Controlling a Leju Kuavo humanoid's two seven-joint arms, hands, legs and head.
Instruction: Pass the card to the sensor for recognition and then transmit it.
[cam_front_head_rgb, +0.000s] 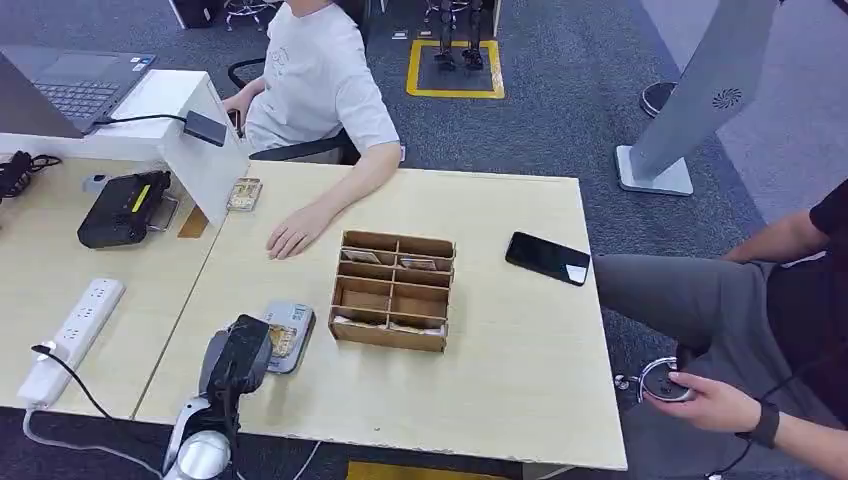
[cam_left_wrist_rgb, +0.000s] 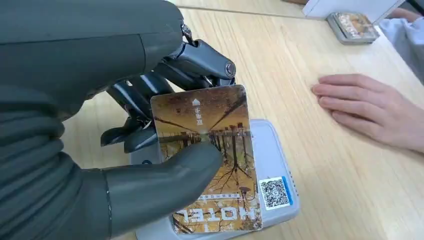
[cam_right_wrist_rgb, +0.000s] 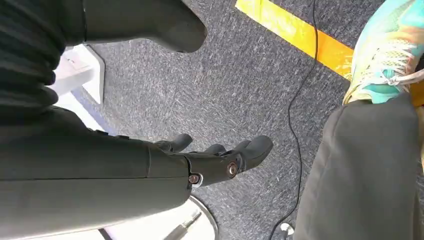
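The left hand (cam_left_wrist_rgb: 150, 145) is pinching the card (cam_left_wrist_rgb: 210, 160) just above the grey sensor (cam_left_wrist_rgb: 280, 165) on the counter (cam_front_head_rgb: 500, 330). The wooden divided box (cam_front_head_rgb: 392, 290) is holding cards in several compartments. The right hand (cam_right_wrist_rgb: 220, 160) is hanging spread, holding nothing.

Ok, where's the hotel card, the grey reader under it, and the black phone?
hotel card (cam_left_wrist_rgb: 220, 125), left wrist view, upper printed face.
card reader (cam_left_wrist_rgb: 272, 145), left wrist view, bare grey top.
black phone (cam_front_head_rgb: 546, 258), head view, screen middle.

Wood table (cam_front_head_rgb: 500, 330): card reader (cam_front_head_rgb: 290, 335), divided box (cam_front_head_rgb: 393, 290), phone (cam_front_head_rgb: 547, 258), person's hand (cam_front_head_rgb: 293, 236), power strip (cam_front_head_rgb: 72, 340).
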